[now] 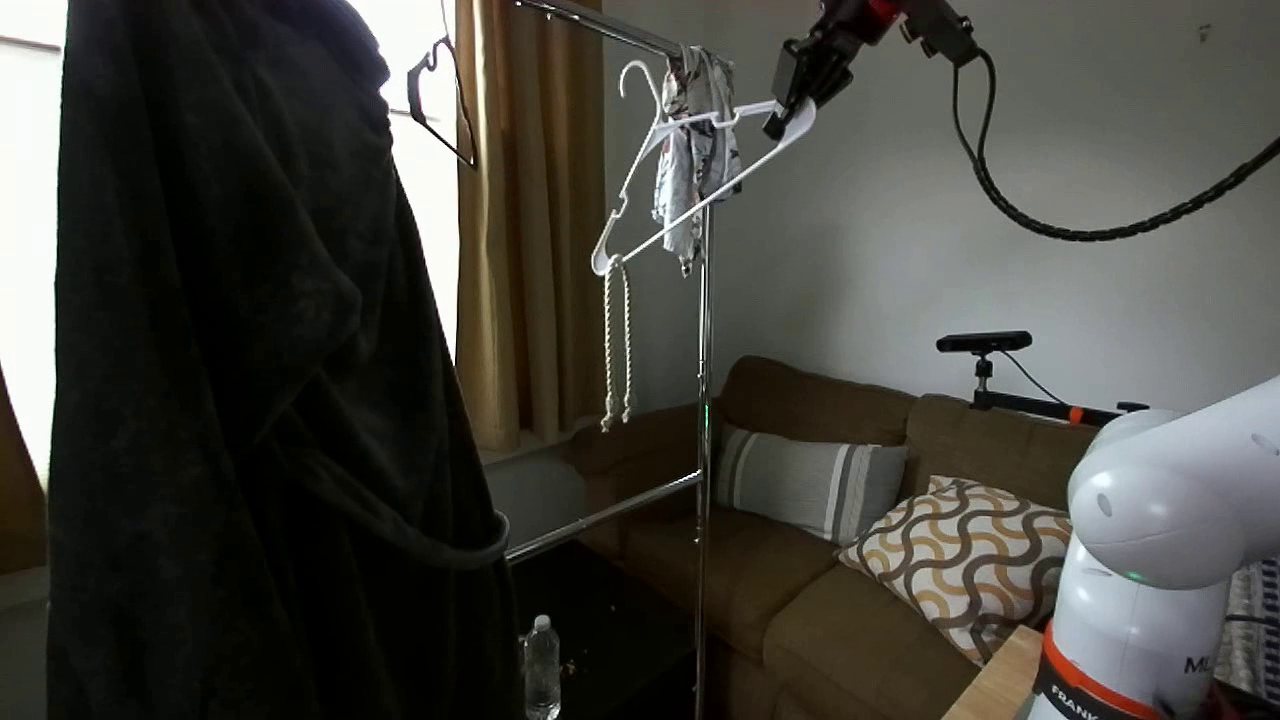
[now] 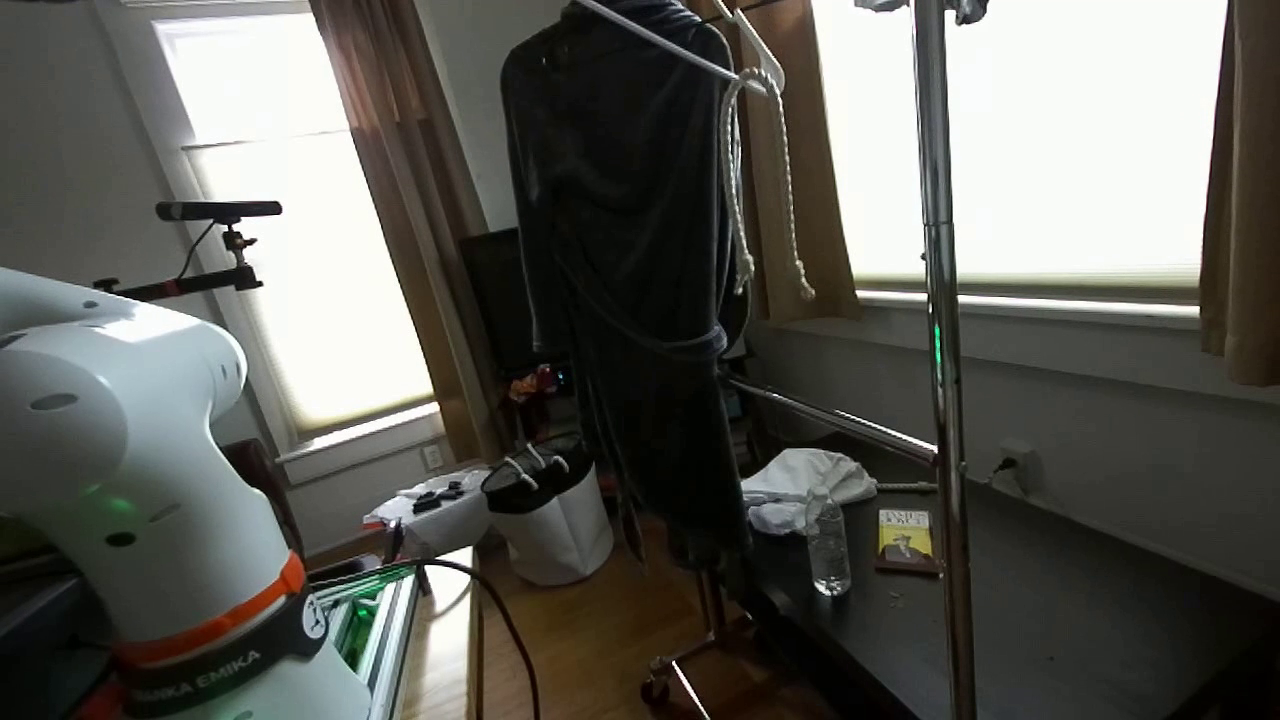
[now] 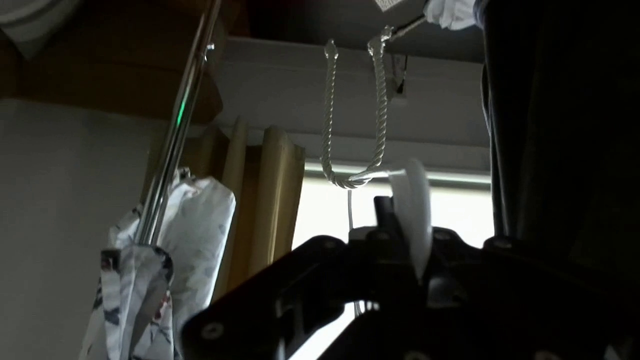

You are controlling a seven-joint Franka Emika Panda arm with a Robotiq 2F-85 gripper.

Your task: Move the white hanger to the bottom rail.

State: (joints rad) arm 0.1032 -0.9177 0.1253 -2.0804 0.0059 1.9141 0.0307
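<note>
The white hanger (image 1: 655,236) is held tilted in the air near the top of the rack, its hook free at upper left. A pale rope loop (image 1: 617,340) hangs over its lower corner. My gripper (image 1: 790,115) is shut on the opposite corner. In an exterior view the hanger's bar (image 2: 662,40) and rope show at the top edge; the gripper is out of that frame. In the wrist view the hanger's end (image 3: 415,210) sits between the dark fingers (image 3: 406,230). The bottom rail (image 1: 600,517) is far below, also seen in an exterior view (image 2: 835,416).
A big dark coat (image 1: 260,360) hangs on the rack, covering part of the bottom rail. A patterned cloth (image 1: 700,150) hangs on the upper crossbar (image 1: 600,22) by the upright post (image 2: 938,300). A bottle (image 2: 827,545) and book (image 2: 905,538) lie on the low black table.
</note>
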